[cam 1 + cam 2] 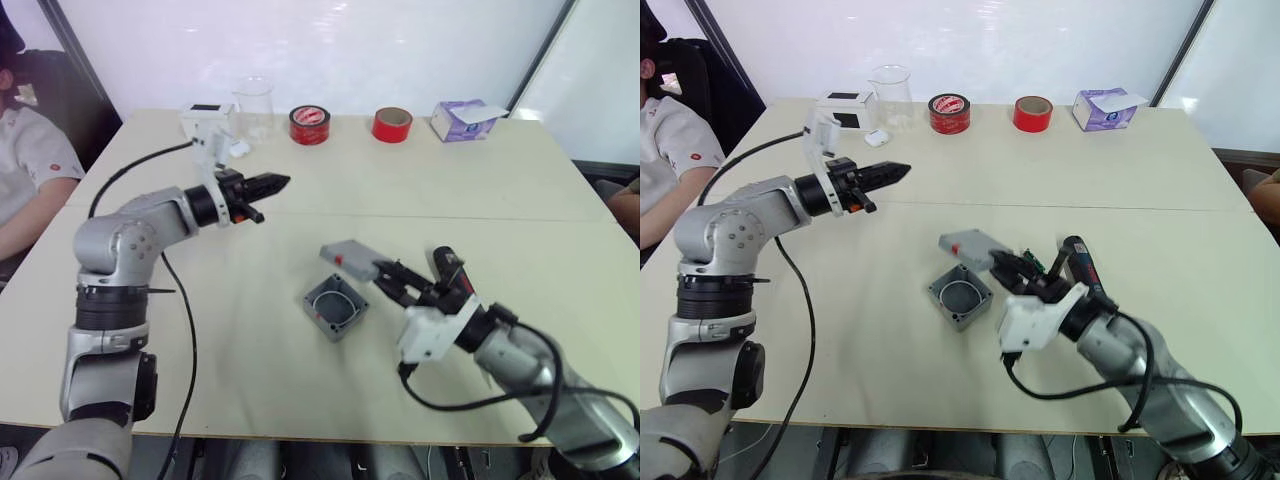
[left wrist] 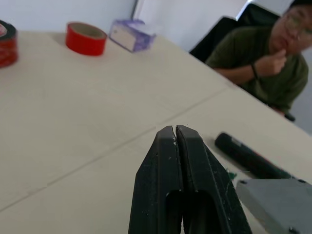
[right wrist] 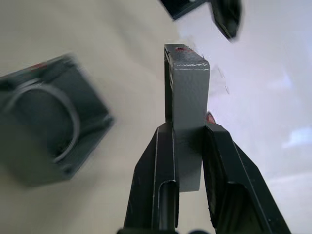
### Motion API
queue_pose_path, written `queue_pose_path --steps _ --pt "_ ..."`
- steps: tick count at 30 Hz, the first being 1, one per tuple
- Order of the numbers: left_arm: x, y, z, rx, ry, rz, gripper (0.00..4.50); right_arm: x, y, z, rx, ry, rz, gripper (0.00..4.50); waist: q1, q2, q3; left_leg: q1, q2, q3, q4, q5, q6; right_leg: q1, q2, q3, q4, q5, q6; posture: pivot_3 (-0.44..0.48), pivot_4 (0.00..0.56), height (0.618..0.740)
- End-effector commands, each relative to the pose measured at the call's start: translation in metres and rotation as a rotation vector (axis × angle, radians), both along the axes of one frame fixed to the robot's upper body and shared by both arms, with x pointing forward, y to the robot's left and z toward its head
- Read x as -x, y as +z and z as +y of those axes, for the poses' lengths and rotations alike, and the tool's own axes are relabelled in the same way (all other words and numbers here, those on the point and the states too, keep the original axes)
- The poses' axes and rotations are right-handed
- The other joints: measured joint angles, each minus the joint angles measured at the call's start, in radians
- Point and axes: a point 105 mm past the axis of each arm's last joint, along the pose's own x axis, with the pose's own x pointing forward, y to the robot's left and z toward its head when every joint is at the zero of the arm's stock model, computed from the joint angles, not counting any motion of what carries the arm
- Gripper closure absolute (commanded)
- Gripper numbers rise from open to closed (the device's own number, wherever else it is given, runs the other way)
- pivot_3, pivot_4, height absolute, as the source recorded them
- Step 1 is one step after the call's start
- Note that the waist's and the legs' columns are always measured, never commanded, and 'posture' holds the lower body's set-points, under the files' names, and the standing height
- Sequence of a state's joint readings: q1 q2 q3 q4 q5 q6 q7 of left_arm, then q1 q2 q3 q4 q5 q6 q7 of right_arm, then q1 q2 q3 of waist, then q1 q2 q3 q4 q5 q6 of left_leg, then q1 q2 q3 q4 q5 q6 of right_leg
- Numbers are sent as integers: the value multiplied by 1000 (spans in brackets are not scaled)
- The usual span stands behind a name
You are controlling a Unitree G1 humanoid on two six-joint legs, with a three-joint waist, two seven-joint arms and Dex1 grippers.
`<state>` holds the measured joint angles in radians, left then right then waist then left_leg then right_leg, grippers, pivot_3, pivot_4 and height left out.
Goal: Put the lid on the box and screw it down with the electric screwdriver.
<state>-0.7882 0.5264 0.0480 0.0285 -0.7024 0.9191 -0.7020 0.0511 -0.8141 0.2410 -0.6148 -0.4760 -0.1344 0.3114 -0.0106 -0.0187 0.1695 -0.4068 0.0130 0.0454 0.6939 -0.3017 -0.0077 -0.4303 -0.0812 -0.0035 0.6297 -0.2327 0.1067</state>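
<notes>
Nearest, the right gripper point(image 1: 395, 280) pinches the lid point(image 1: 350, 259), a shallow grey square cover with a small red mark, holding it tilted in the air just above and beside the box point(image 1: 335, 306), a deep grey square with a white wire loop inside that sits open on the cream table point(image 1: 250, 380); the electric screwdriver point(image 1: 1082, 264), black with red markings, lies just beside that arm. Farther off, the left gripper point(image 1: 268, 186) hovers with fingers pressed together, and along the far edge stand a white box point(image 1: 205, 121), a clear beaker point(image 1: 253, 105), two red tape rolls point(image 1: 309, 125) and a purple tissue box point(image 1: 464, 119) below a white wall, with a person point(image 2: 263, 58) seated at the side.
</notes>
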Motion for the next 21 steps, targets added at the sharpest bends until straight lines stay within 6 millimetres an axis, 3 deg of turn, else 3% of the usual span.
queue_pose_path --steps 1,7,21 --pt "16 -1 -26 -106 -150 -79 4481 7 -1 9 63 34 -105 4346 0 0 0 0 0 0 0 0 0 0 0 0 0 0 0 0 150 740" --pt "36 -24 -45 -262 -319 -116 4481 -1 -14 11 107 -3 -108 4346 0 0 0 0 0 0 0 -2 3 0 0 0 0 0 -1 0 150 740" --pt "31 -48 -44 -351 -336 -115 4481 -4 -26 20 163 33 -102 4346 1 0 0 0 0 -1 0 -2 4 1 0 0 0 -1 -1 0 150 740"
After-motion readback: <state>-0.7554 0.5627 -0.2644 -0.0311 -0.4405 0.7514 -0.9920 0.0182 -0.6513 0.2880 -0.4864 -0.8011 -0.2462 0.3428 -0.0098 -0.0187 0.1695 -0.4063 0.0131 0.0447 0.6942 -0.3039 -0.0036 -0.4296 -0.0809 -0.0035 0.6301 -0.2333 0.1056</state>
